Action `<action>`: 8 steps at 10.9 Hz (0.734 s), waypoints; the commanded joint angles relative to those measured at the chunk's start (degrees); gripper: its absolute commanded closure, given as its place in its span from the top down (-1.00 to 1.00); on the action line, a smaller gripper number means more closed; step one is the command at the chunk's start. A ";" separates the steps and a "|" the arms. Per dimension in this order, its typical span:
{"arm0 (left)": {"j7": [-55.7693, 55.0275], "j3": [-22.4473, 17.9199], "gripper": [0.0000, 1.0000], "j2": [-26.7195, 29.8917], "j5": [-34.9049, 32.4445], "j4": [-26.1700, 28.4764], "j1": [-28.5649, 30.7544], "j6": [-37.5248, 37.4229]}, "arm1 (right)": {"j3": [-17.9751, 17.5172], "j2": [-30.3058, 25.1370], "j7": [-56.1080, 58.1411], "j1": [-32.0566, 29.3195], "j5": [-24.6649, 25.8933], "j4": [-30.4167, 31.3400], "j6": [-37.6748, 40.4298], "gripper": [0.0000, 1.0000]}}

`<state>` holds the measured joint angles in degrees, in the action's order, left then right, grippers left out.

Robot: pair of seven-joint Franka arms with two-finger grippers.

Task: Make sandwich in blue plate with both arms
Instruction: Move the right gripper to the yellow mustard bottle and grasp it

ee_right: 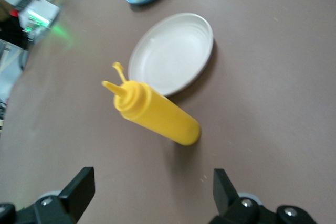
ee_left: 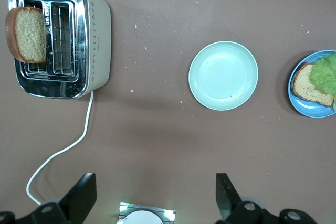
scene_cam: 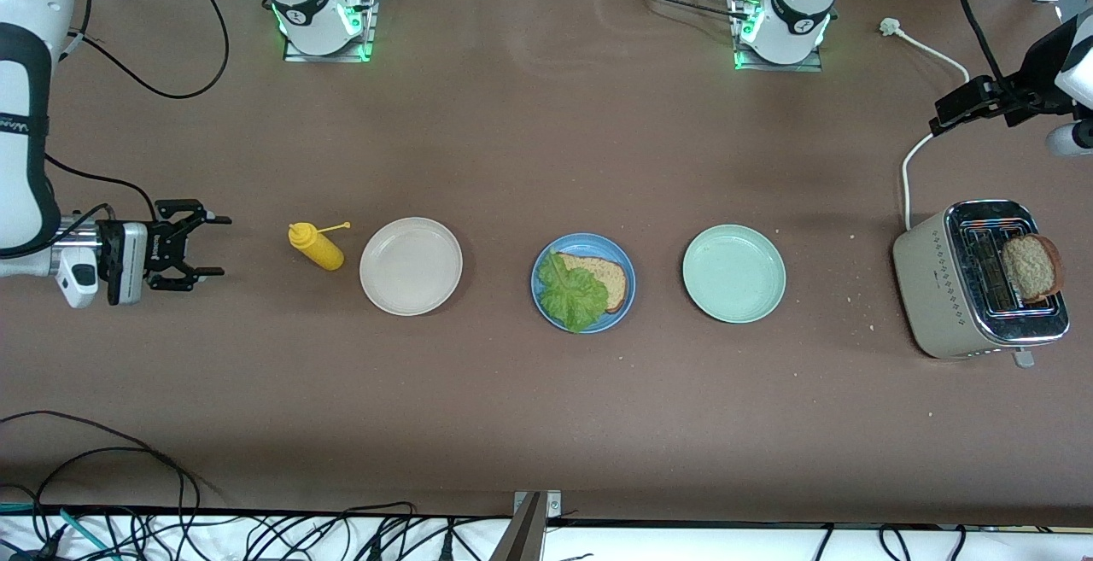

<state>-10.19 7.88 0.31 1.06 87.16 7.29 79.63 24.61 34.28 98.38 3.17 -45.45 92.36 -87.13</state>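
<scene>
three plates stand in a row on the surface. the middle plate holds a bread slice with lettuce on it. a toaster at the left arm's end holds another slice; a bottle lies toward the right arm's end.

High front overview; two downward wrist views sharing blue plate.

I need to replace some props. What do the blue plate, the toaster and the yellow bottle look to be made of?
Blue plate: probably matte plastic or melamine, uniform colour with a dull sheen. Toaster: cream body, perhaps painted metal or plastic, with a mirror-bright chrome top. Yellow bottle: likely soft squeeze plastic, smooth and opaque.
</scene>
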 commanded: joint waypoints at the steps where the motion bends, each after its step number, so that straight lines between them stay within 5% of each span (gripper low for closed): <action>1: 0.25 0.03 1.00 -0.49 0.43 -1.29 0.53 -0.44 | -0.96 2.28 12.76 -2.29 -7.71 0.37 4.25 1.00; 8: 0.25 -0.14 1.00 -0.49 0.70 -1.29 0.79 -0.44 | -3.33 10.45 28.61 -2.11 -15.19 0.28 6.62 1.00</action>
<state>-10.19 7.63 0.28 1.06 87.14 7.55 79.63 22.64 42.81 123.10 1.63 -57.79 92.70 -81.82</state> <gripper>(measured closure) 0.000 0.000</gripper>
